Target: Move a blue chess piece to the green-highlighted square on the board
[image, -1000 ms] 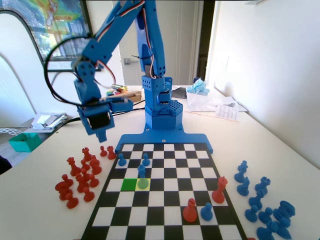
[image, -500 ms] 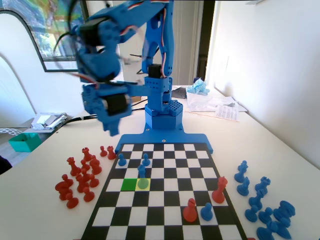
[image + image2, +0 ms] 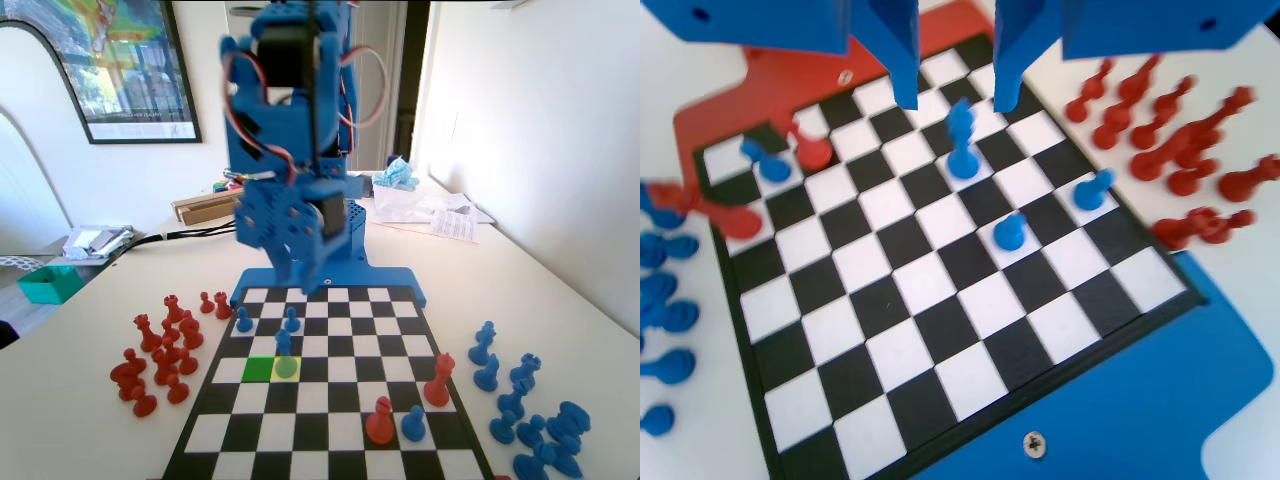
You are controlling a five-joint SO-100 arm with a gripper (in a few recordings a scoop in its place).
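Note:
My gripper (image 3: pixel 303 278) hangs open and empty above the far rows of the board (image 3: pixel 330 400). In the wrist view the gripper (image 3: pixel 956 100) has its jaws apart, well above the squares. Below and just beyond their tips a blue chess piece (image 3: pixel 960 150) stands upright; in the fixed view this blue piece (image 3: pixel 286 350) is on the yellow square. The green-highlighted square (image 3: pixel 258 369) lies directly to its left, with nothing on it. Two blue pawns (image 3: pixel 243 320) (image 3: pixel 291 319) stand one or two rows farther back, nearer the arm.
Another blue pawn (image 3: pixel 414 423) and two red pieces (image 3: pixel 380 420) (image 3: pixel 438 380) stand at the board's near right. Several red pieces (image 3: pixel 160 350) crowd the table left of the board, several blue ones (image 3: pixel 530 420) to its right. A teal box (image 3: pixel 48 283) sits far left.
The arm has swung right in the fixed view, from over the table left of the board to above the board's far rows. The pieces have not moved.

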